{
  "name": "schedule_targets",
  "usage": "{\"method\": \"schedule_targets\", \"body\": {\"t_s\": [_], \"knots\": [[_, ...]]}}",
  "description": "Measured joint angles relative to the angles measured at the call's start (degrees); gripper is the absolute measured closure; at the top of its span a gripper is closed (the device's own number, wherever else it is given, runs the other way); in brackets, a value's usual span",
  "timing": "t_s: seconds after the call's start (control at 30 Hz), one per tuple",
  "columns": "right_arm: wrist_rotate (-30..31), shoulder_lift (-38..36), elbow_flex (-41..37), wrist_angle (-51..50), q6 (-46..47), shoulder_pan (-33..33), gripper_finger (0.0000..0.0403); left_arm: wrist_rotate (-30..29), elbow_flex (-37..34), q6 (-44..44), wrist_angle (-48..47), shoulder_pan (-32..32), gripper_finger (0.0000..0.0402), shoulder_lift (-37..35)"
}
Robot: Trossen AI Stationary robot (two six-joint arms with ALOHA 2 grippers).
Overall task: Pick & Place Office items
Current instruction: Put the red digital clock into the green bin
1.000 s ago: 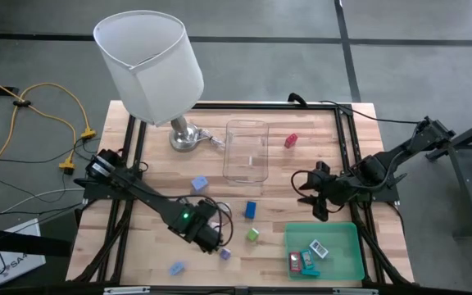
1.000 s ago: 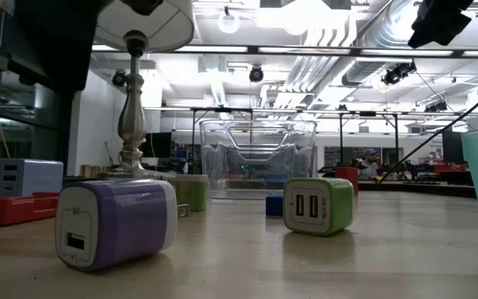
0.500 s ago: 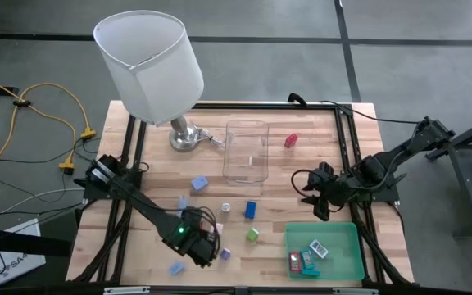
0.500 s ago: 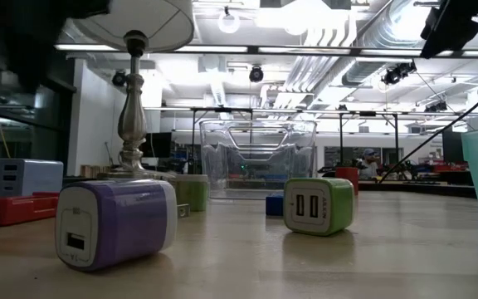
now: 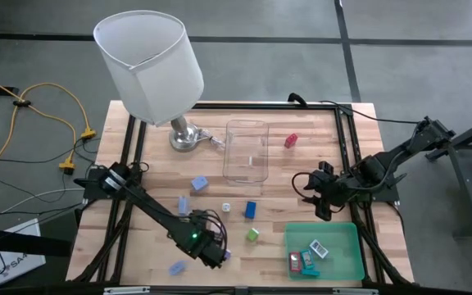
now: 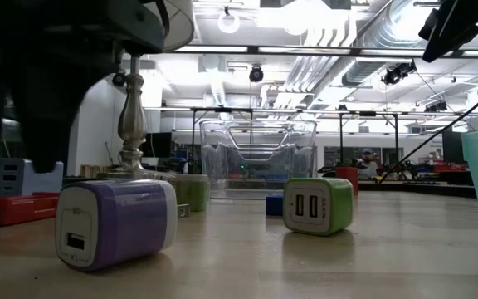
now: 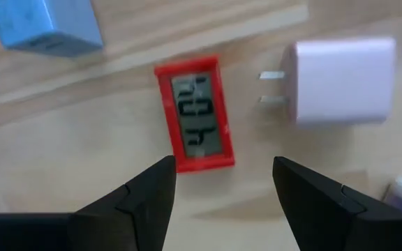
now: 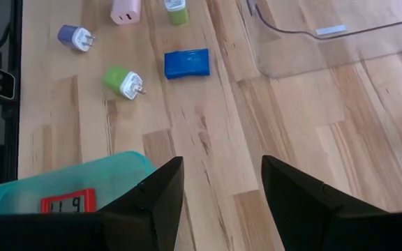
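Over the table's front, your left gripper [image 7: 222, 192] hung open, empty, above the red clock [image 7: 194, 115]; your right gripper [image 8: 218, 192] waited open.

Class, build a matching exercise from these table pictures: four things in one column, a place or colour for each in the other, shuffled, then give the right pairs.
Things:
1. red clock
2. clear box
3. green tray
4. lamp

Places:
A. far left corner of the table
B. just ahead of the left gripper, whose jaws are open
C. middle of the table, far side
D. near right corner, holding a few items

Pairs: 1-B, 2-C, 3-D, 4-A
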Motion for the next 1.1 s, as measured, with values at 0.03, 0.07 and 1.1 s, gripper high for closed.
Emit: {"method": "schedule_targets", "body": {"t_s": [0.03, 0.07, 1.1], "knots": [[0.0, 0.0, 0.0, 0.0, 0.0, 0.0, 0.0222, -0.8, 0.0, -0.6, 0.0, 0.0, 0.0171, 0.0], [0.0, 0.0, 0.0, 0.0, -0.1, 0.0, 0.0222, -1.2, 0.0, -1.4, 0.0, 0.0, 0.0171, 0.0], [-0.3, 0.0, 0.1, 0.0, -4.5, 0.0, 0.0222, -0.1, 0.0, -7.4, -0.8, 0.4, 0.0171, 5.1]]}}
